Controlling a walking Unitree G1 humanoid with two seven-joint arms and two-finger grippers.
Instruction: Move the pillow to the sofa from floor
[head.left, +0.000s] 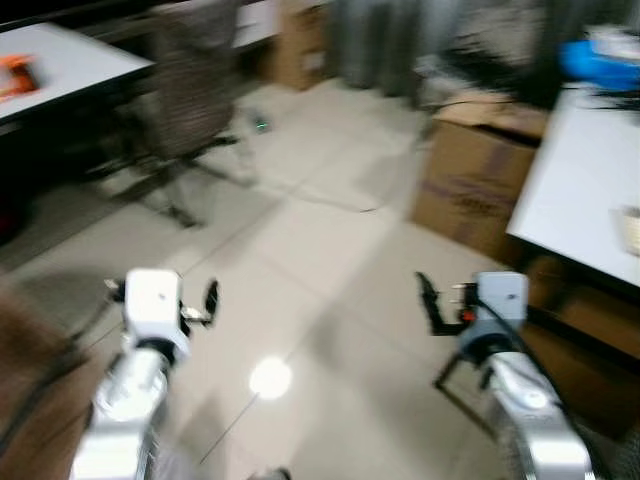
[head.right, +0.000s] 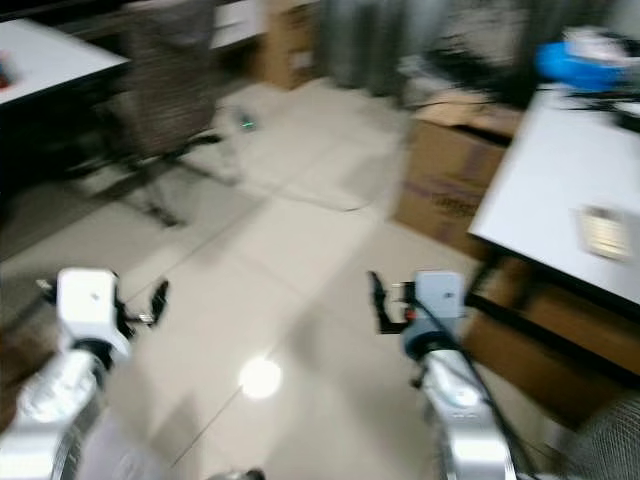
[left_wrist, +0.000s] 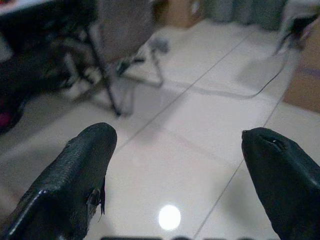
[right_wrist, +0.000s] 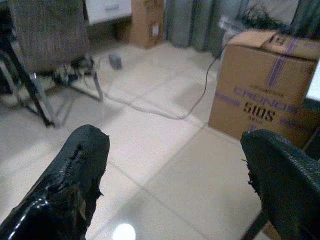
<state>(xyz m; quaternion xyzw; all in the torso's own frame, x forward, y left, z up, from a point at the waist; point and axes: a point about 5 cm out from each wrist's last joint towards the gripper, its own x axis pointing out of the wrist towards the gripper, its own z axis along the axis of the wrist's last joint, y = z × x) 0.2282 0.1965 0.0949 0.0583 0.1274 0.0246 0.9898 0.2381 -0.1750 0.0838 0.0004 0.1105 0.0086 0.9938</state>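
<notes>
Here both grippers' jaws gape empty; the cardboard box (right_wrist: 264, 100) reads "510S"

Office-like workroom — white desks (head.left: 590, 190), cardboard boxes (right_wrist: 264, 92), fabric chair (head.left: 190, 80), pale tiled floor (head.left: 300, 250)

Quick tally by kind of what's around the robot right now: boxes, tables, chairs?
Cardboard boxes: at least 3, the near box printed in purple, the far box by the curtain and at least one under the right table
White tables: 2, the left table and the right table
Chairs: 1, the woven chair
Total: at least 6
Both pincers are open, holding nothing.
</notes>
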